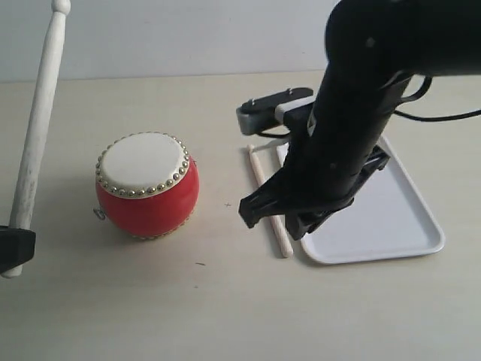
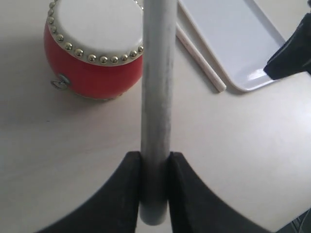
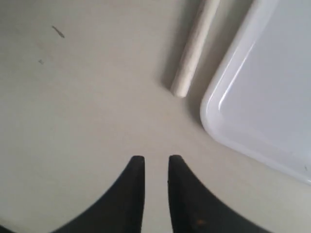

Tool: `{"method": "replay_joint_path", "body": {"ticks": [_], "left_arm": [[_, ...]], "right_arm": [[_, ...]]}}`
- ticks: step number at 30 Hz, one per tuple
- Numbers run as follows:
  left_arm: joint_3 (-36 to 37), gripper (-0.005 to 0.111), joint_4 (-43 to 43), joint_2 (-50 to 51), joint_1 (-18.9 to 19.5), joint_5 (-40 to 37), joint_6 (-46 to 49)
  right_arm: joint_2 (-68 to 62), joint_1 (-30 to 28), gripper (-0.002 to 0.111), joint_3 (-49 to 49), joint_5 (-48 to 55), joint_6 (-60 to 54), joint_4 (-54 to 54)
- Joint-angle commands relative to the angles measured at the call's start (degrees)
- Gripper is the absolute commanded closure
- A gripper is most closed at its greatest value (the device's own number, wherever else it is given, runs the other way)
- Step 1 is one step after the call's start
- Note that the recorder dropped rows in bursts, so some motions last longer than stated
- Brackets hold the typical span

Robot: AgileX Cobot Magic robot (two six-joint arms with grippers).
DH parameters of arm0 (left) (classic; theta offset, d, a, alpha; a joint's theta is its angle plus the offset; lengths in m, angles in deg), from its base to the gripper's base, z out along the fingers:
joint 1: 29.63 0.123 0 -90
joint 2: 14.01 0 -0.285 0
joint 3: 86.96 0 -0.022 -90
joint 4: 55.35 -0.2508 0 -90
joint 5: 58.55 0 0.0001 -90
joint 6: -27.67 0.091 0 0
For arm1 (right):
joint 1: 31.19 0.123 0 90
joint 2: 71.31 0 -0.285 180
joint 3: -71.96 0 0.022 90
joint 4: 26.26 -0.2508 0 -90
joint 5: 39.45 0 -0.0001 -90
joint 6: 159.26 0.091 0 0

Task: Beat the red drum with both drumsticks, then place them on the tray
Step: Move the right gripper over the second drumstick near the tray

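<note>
Bare beige table point(image 1: 225, 316), matte, a few small dark specks in front of the drum.

Left gripper point(image 2: 155, 165), in front of the drum on its left: black fingers point(image 2: 131, 179) pinch the held drumstick point(image 2: 158, 87) near its butt end. The stick is pale wood, round and smooth, and rises steeply, its rounded tip high up to the drum's left.

Red drum point(image 1: 146, 188) sits upright on the table. Squat barrel, glossy red body, cream skin top ringed with gold studs, small metal ring on its side. Nothing touches it.

Right gripper point(image 3: 153, 165), to the drum's right, hangs low over the table. Its black fingers point(image 3: 136, 167) stand slightly apart with a narrow gap and nothing between them. The loose drumstick point(image 3: 194, 48) is near the fingertips but apart from them.

The loose drumstick lies flat on the table between the drum and the tray point(image 1: 391, 218), just beside the tray's drum-side rim and outside it; contact cannot be told. The tray is white smooth plastic, rectangular with rounded corners and a low rim, right of the drum.

Plain pale wall point(image 1: 188, 37) behind the drum, past the table's far edge.
</note>
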Motion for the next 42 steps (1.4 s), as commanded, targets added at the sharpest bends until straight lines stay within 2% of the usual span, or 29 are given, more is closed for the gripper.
{"method": "replay_joint_path", "body": {"ticks": [1,4,8,20,27,42], "left_arm": [[0.17,0.107,-0.43,-0.43,-0.29,-0.32,-0.30],[0.17,0.107,-0.17,-0.43,-0.29,-0.68,-0.30],[0.17,0.107,-0.07,-0.43,-0.29,-0.79,-0.30],[0.17,0.107,0.29,-0.43,-0.29,-0.99,-0.30],[0.17,0.107,0.61,-0.43,-0.29,-1.12,-0.30],[0.17,0.107,0.61,-0.43,-0.29,-1.12,-0.30]], "right_arm": [[-4.06,1.57,0.081,-0.44,-3.80,5.56,4.06],[-6.77,1.57,0.075,-0.44,-6.69,8.09,4.53],[-9.36,1.57,0.072,-1.01,-9.46,10.10,5.20],[-18.21,1.57,0.072,-13.77,-1.23,11.82,8.39],[-19.03,1.57,0.072,-13.98,-0.11,17.78,11.73],[-21.95,1.57,0.072,-13.98,-1.67,20.48,11.23]]}}
